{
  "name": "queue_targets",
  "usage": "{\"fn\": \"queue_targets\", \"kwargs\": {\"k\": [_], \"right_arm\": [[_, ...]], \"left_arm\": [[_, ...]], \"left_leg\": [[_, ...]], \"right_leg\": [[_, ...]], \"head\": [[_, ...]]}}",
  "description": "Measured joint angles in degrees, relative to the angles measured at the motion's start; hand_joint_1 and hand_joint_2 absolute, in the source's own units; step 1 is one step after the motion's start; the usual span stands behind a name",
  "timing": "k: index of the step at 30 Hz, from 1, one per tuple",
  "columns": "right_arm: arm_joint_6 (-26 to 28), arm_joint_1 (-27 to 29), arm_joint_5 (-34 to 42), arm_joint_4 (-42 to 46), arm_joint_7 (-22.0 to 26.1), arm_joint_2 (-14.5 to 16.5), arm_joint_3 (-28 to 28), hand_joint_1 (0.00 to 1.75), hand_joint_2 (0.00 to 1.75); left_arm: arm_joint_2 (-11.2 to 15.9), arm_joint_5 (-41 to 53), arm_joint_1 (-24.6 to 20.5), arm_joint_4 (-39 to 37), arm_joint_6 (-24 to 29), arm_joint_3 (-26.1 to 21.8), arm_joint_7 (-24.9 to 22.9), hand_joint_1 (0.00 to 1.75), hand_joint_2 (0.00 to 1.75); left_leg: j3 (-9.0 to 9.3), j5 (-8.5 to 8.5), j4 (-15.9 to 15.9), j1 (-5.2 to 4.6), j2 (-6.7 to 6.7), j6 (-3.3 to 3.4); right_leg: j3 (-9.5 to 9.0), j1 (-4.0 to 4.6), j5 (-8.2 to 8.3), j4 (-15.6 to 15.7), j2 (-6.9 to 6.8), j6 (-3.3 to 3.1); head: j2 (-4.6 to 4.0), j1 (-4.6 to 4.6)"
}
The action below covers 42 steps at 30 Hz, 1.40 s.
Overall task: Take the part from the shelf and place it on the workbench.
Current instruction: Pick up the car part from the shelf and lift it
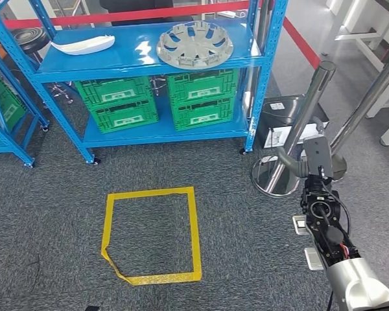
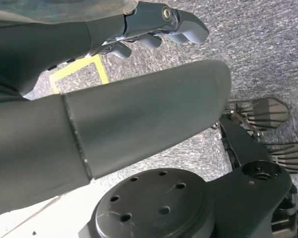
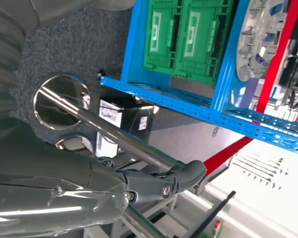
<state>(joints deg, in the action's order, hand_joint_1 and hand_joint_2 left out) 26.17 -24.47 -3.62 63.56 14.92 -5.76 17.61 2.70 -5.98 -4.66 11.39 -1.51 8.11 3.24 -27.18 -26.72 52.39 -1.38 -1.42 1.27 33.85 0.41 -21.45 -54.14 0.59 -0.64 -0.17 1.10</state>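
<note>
While out of the head view, left hand (image 2: 155, 27) empty.

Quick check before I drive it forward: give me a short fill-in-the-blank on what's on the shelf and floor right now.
1. The grey wheel cover lies on the ____ level of the blue shelf.
2. The crates on the lower level are ____ in colour.
3. The square taped on the floor is ____.
4. The white curved part lies to the ____ of the wheel cover in the head view.

Missing words: top; green; yellow; left
</note>
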Motion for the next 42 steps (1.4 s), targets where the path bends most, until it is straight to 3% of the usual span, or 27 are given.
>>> {"fn": "queue_targets", "kwargs": {"k": [3, 5, 8, 9, 10, 11, 13, 14, 15, 18, 19, 21, 22, 23, 25, 26, 27, 28, 30, 31, 32, 34, 36, 37, 39, 41, 42], "right_arm": [[-0.3, -0.4, -0.2, 0.0, -0.3, 0.0, 0.1, 0.00, 1.75], [-0.4, -0.6, -0.3, 0.1, -0.3, 0.0, 0.1, 0.00, 1.75], [-0.3, -0.6, -0.3, 0.1, -0.6, 0.0, 0.2, 0.00, 1.75], [-0.2, -0.3, -0.3, 0.1, -0.7, 0.0, 0.2, 0.00, 1.75], [-0.1, -0.1, -0.3, 0.1, -0.9, 0.0, 0.2, 0.00, 1.75], [0.0, 0.1, -0.3, 0.2, -1.0, 0.0, 0.2, 0.00, 1.75], [0.2, 0.4, -0.3, 0.3, -1.2, 0.0, 0.2, 0.00, 1.75], [0.2, 0.5, -0.3, 0.3, -1.2, -0.1, 0.2, 0.00, 1.75], [0.2, 0.6, -0.2, 0.3, -1.3, -0.1, 0.3, 0.00, 1.75], [0.3, 1.0, -0.1, 0.8, -1.4, -0.1, 0.2, 0.00, 1.75], [0.3, 1.0, -0.1, 1.0, -1.4, -0.1, 0.2, 0.00, 1.75], [0.3, 1.0, -0.2, 1.3, -1.3, -0.1, 0.3, 0.00, 1.75], [0.3, 1.2, -0.2, 1.4, -1.3, -0.1, 0.3, 0.00, 1.75], [0.3, 1.4, -0.2, 1.4, -1.3, -0.1, 0.3, 0.00, 1.75], [0.3, 1.7, -0.2, 1.4, -1.4, -0.1, 0.3, 0.00, 1.75], [0.3, 1.7, -0.2, 1.4, -1.4, -0.1, 0.3, 0.00, 1.75], [0.3, 1.8, -0.2, 1.4, -1.4, -0.1, 0.3, 0.00, 1.75], [0.3, 1.9, -0.2, 1.4, -1.4, -0.1, 0.3, 0.00, 1.75], [0.2, 2.0, -0.2, 1.3, -1.4, -0.1, 0.3, 0.00, 1.75], [0.2, 2.1, -0.2, 1.3, -1.4, -0.1, 0.4, 0.00, 1.75], [0.2, 1.9, -0.2, 1.4, -1.4, -0.1, 0.4, 0.00, 1.75], [0.2, 1.2, -0.2, 1.7, -1.4, -0.1, 0.5, 0.00, 1.75], [0.2, 0.5, -0.2, 1.7, -1.4, -0.1, 0.6, 0.00, 1.75], [0.2, 0.6, -0.2, 1.7, -1.4, -0.1, 0.7, 0.00, 1.75], [0.2, 0.9, -0.3, 1.7, -1.4, -0.1, 0.7, 0.00, 1.75], [0.2, 1.0, -0.4, 1.7, -1.4, -0.1, 0.8, 0.00, 1.75], [0.2, 0.9, -0.6, 1.6, -1.4, -0.1, 0.8, 0.00, 1.75]], "left_arm": [[-0.1, -0.2, -0.1, 0.0, -0.4, 0.0, 0.2, 0.00, 0.00], [-0.2, -0.2, 0.0, 0.0, -0.5, 0.0, 0.4, 0.00, 0.00], [-0.2, -0.2, 0.0, 0.0, -0.5, 0.0, 0.5, 0.00, 0.00], [-0.3, -0.2, 0.1, 0.0, -0.5, 0.0, 0.5, 0.00, 0.00], [-0.3, -0.2, 0.2, 0.0, -0.6, 0.0, 0.5, 0.00, 0.00], [-0.3, -0.2, 0.2, 0.0, -0.7, 0.0, 0.5, 0.00, 0.00], [-0.3, -0.2, 0.4, 0.0, -0.9, 0.0, 0.5, 0.00, 0.00], [-0.2, -0.2, 0.3, 0.0, -0.9, 0.0, 0.5, 0.00, 0.00], [-0.1, -0.2, 0.2, 0.0, -0.9, 0.0, 0.5, 0.00, 0.00], [-0.2, -0.2, -0.2, 0.0, -0.9, 0.0, 0.5, 0.00, 0.00], [-0.2, -0.2, -0.3, 0.0, -0.9, 0.1, 0.5, 0.00, 0.00], [-0.2, -0.2, -0.5, 0.0, -0.9, 0.1, 0.5, 0.00, 0.00], [-0.2, -0.2, -0.4, 0.0, -0.9, 0.1, 0.5, 0.00, 0.00], [-0.2, -0.2, -0.3, 0.0, -0.9, 0.1, 0.5, 0.00, 0.00], [-0.2, -0.2, 0.1, 0.0, -0.9, 0.1, 0.4, 0.00, 0.00], [-0.2, -0.2, 0.3, 0.0, -0.9, 0.1, 0.4, 0.00, 0.00], [-0.2, -0.2, 0.5, 0.0, -0.9, 0.1, 0.4, 0.00, 0.00], [-0.2, -0.2, 0.7, -0.1, -0.9, 0.1, 0.4, 0.00, 0.00], [0.0, -0.2, 0.9, -0.2, -1.0, 0.1, 0.4, 0.00, 0.00], [0.0, -0.2, 1.0, -0.2, -1.0, 0.1, 0.4, 0.00, 0.00], [0.0, -0.2, 1.0, -0.3, -1.0, 0.1, 0.4, 0.00, 0.00], [-0.1, -0.2, 0.8, -0.3, -1.0, 0.1, 0.4, 0.00, 0.00], [-0.3, -0.2, 0.4, -0.3, -0.9, 0.1, 0.4, 0.00, 0.00], [-0.3, -0.2, 0.4, -0.3, -0.9, 0.1, 0.4, 0.00, 0.00], [-0.3, -0.3, 0.3, -0.3, -0.9, 0.1, 0.4, 0.00, 0.00], [-0.3, -0.4, 0.3, -0.3, -0.7, 0.1, 0.5, 0.00, 0.00], [-0.3, -0.4, 0.3, -0.3, -0.6, 0.1, 0.4, 0.00, 0.00]], "left_leg": [[0.60, -0.16, -1.5, 0.34, 0.02, 1.13], [1.70, -0.18, -2.4, 0.82, 0.08, 1.50], [2.57, -0.61, -2.5, 1.40, 0.19, 1.19], [2.90, -0.92, -2.4, 1.70, 0.18, 0.81], [3.38, -1.32, -2.4, 2.10, 0.16, 0.30], [4.02, -1.83, -2.3, 2.57, 0.14, -0.30], [5.55, -3.24, -2.1, 3.40, 0.14, -1.71], [6.10, -3.94, -1.9, 3.74, 0.14, -2.37], [6.45, -4.56, -2.0, 3.90, 0.12, -2.99], [6.40, -4.26, -0.6, 4.12, 0.13, -4.33], [4.96, -2.97, 2.2, 4.20, 0.26, -4.58], [-1.08, -1.02, 11.0, 4.17, 0.65, -4.78], [-4.55, -1.65, 15.2, 4.00, 0.82, -4.75], [-7.55, -3.69, 17.9, 3.77, 0.90, -4.62], [-11.53, -8.78, 18.7, 3.21, 0.93, -4.04], [-12.54, -10.00, 17.0, 2.86, 0.93, -3.55], [-13.02, -9.13, 14.0, 2.43, 0.92, -2.83], [-13.07, -5.44, 10.2, 1.89, 0.94, -1.89], [-12.94, 4.37, 3.1, 0.54, 0.70, -0.15], [-12.52, 7.57, 1.0, 0.09, 0.52, 0.28], [-11.92, 8.28, -0.1, -0.10, 0.28, 0.28], [-9.59, 7.25, -0.6, 0.09, 0.09, -0.09], [-7.54, 6.40, -0.4, 0.08, 0.14, 0.28], [-6.72, 6.05, -0.3, 0.00, 0.20, 0.64], [-4.73, 4.75, -0.1, -0.09, 0.27, 0.88], [-2.39, 3.46, -0.1, -0.19, 0.29, 0.75], [-1.25, 2.72, -0.1, -0.30, 0.26, 0.68]], "right_leg": [[0.18, 0.06, 0.91, -1.0, -0.04, 0.84], [1.39, 0.01, 0.01, -3.4, -0.05, 1.53], [6.61, -0.76, -4.40, -13.2, -0.07, 2.54], [8.20, -1.17, -5.01, -15.7, -0.12, 2.97], [8.87, -1.63, -4.68, -16.3, -0.18, 3.47], [8.41, -2.12, -3.44, -14.6, -0.28, 4.04], [5.41, -3.11, 0.24, -7.1, -0.56, 5.51], [4.30, -3.32, 0.69, -4.0, -0.56, 5.65], [3.50, -3.27, 0.84, -2.3, -0.47, 5.32], [2.53, -2.89, -0.95, -2.4, 0.05, 2.66], [1.98, -2.93, -1.51, -2.4, 0.14, 2.10], [0.22, -2.75, -2.55, -1.7, 0.24, 1.32], [-0.85, -2.59, -3.16, -1.2, 0.20, 1.05], [-2.06, -2.39, -3.79, -0.7, 0.21, 0.85], [-4.91, -1.95, -5.25, 0.3, 0.43, 0.52], [-6.49, -1.69, -6.08, 0.8, 0.58, 0.40], [-8.16, -1.39, -6.99, 1.2, 0.69, 0.32], [-9.47, -1.18, -7.89, 1.7, 0.68, 0.24], [-11.99, -0.66, -9.86, 2.7, 0.88, 0.32], [-13.49, -0.39, -10.85, 3.3, 1.00, 0.35], [-14.94, -0.10, -11.20, 3.3, 1.23, 0.38], [-15.93, 0.10, -10.75, 0.8, 1.13, 0.45], [-12.26, 0.02, -10.17, -6.6, 0.47, 0.94], [-9.29, -0.03, -11.15, -10.9, 0.11, 1.24], [-3.53, -0.01, -16.04, -16.6, -0.12, 1.56], [-0.46, 0.12, -20.90, -15.8, -0.17, 1.46], [0.17, 0.25, -20.95, -13.3, -0.19, 1.18]], "head": [[0.00, 0.01], [0.00, -0.01], [0.00, -0.04], [0.00, -0.05], [0.00, -0.05], [0.00, -0.05], [0.00, -0.06], [0.00, -0.09], [0.00, -0.09], [0.00, 0.16], [0.00, 0.32], [0.00, 0.73], [0.00, 0.89], [0.00, 1.03], [0.00, 1.21], [0.00, 1.32], [0.00, 1.43], [0.00, 1.51], [-0.01, 1.75], [-0.01, 1.91], [-0.01, 1.97], [-0.01, 1.89], [-0.01, 1.68], [-0.01, 1.62], [-0.01, 1.47], [-0.01, 1.43], [-0.01, 1.40]]}}
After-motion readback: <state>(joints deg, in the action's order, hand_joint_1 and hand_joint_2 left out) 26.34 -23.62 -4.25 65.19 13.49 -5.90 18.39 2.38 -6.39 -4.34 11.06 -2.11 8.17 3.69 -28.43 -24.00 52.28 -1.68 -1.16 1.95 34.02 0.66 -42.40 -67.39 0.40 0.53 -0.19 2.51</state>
